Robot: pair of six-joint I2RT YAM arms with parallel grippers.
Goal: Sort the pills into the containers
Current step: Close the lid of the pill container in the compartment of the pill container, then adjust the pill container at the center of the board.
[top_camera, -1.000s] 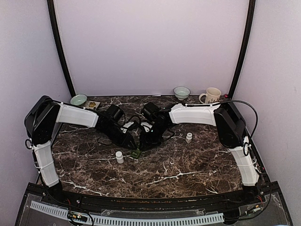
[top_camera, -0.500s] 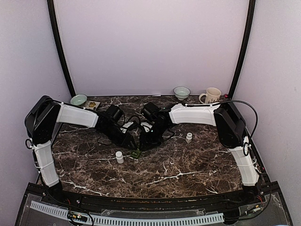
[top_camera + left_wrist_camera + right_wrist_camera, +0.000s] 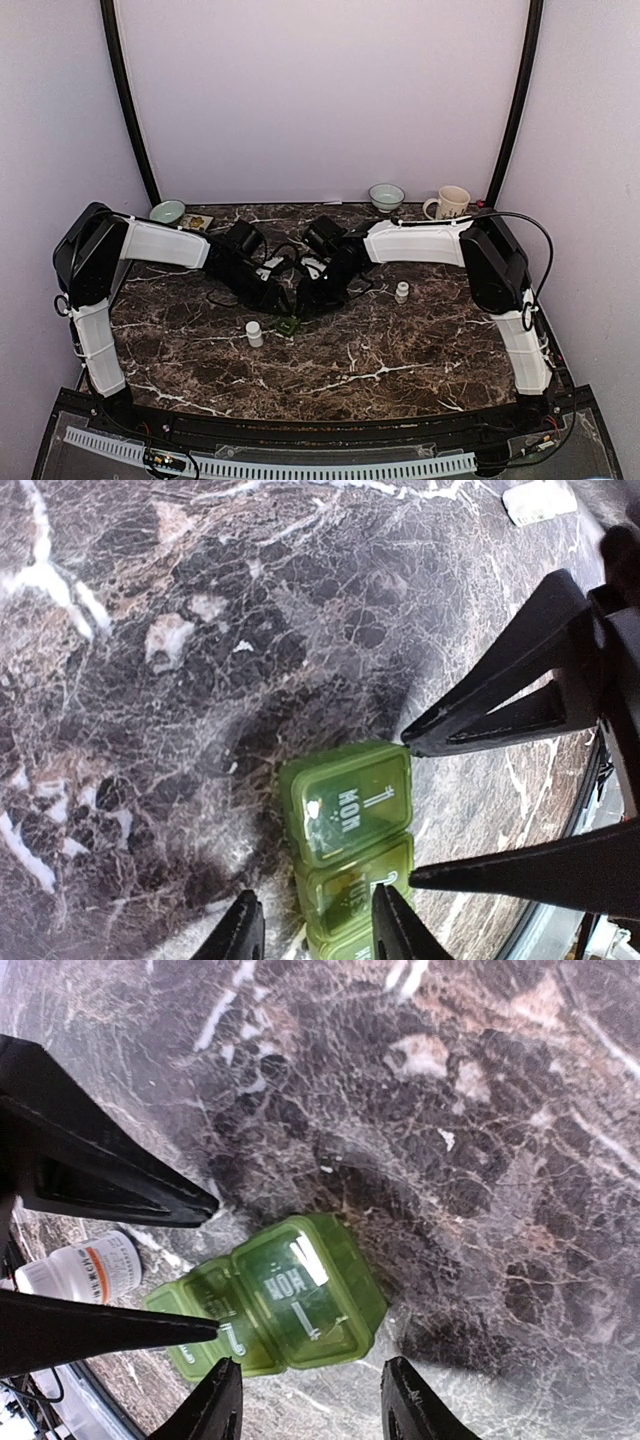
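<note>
Jaws parted both sides, right arm (image 3: 415, 243) shifted slightly, containers (image 3: 348, 802) unmoved

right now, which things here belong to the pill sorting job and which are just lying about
Job: green pill box, white bottle beside it, white bottle further right (both probably hold pills).
Lying about: left bowl, right bowl, mug, small card by the left bowl.

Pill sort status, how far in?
Nothing looks done: the translucent green plastic pill organiser has MON and TUE lids shut. In hand: left gripper and right gripper, both open, empty, tips at its lids. Left: opening lids, then presumably pills from the near small white bottle and far small white bottle; no loose pills visible.
</note>
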